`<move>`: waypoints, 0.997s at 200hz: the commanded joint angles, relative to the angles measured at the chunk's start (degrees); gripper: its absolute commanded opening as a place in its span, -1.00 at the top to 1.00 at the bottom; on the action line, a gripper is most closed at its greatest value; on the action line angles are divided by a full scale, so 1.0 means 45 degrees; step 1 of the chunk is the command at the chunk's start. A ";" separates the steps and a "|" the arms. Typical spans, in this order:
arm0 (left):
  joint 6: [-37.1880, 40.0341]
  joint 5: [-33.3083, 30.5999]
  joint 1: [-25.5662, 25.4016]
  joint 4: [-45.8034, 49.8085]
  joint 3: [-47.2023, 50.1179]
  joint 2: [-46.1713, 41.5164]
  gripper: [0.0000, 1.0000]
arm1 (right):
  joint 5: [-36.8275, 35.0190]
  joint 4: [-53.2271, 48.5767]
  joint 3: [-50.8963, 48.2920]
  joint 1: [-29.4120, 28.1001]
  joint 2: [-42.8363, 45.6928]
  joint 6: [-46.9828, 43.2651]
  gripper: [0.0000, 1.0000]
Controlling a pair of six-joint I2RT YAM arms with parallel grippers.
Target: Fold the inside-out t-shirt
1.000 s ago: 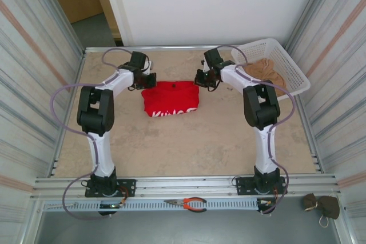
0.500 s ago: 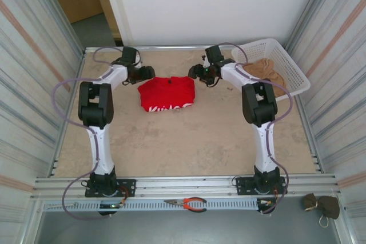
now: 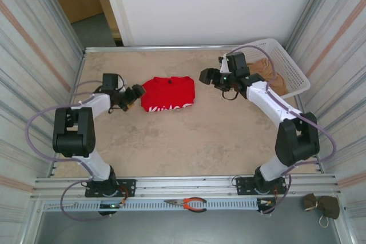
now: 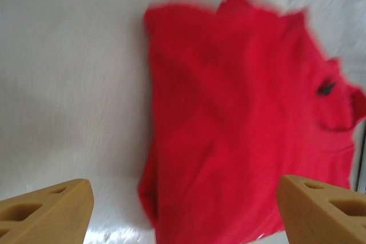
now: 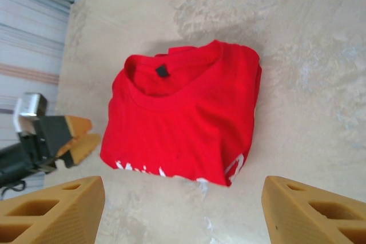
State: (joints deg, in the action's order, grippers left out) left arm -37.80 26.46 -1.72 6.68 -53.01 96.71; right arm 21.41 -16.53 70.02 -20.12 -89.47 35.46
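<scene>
The inside-out t-shirt (image 3: pixel 167 93) lies folded into a compact red rectangle at the middle back of the table, with white print along its near edge. My left gripper (image 3: pixel 136 92) hovers just left of it, open and empty, with the red cloth (image 4: pixel 246 112) spread under the wide-apart fingertips (image 4: pixel 54 210). To the right of the shirt my right gripper (image 3: pixel 205 75) is raised and open, holding nothing. In the right wrist view the shirt (image 5: pixel 183 112), with its collar and black tag, lies beyond the gripper (image 5: pixel 183 205). My left gripper (image 5: pixel 74 135) shows at that view's left edge.
A white basket (image 3: pixel 291 61) at the back right holds a tan-brown garment (image 3: pixel 266 70). Orange-handled pliers (image 3: pixel 189 203) lie on the front rail and a dark bundle (image 3: pixel 320 205) sits at the front right. Corrugated walls flank the table on both sides.
Both grippers went from shut to open and let go of the shirt's far corners. The left arm drew back to the left and nearer; the right arm swung right and lifted.
</scene>
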 commanded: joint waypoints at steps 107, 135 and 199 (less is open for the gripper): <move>-0.2007 0.0810 -0.0758 -0.3437 -0.0049 0.2029 0.88 | -0.0237 -0.1831 -0.3883 0.1542 0.5879 -0.0267 -0.47; -0.0235 0.0583 0.0662 -0.0971 -0.1212 0.1462 0.95 | -0.0344 -0.2718 -0.4198 0.2007 0.7142 -0.0599 -0.46; 0.4697 -0.1018 0.3510 0.5013 -0.6422 0.2861 0.63 | -0.0226 -0.3997 -0.5197 0.3172 0.9350 -0.1033 -0.49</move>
State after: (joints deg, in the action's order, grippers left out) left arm -27.70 26.44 11.31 17.63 -75.00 106.54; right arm 20.16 -30.46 48.25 -7.42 -49.43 33.41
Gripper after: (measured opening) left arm 0.106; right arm 0.740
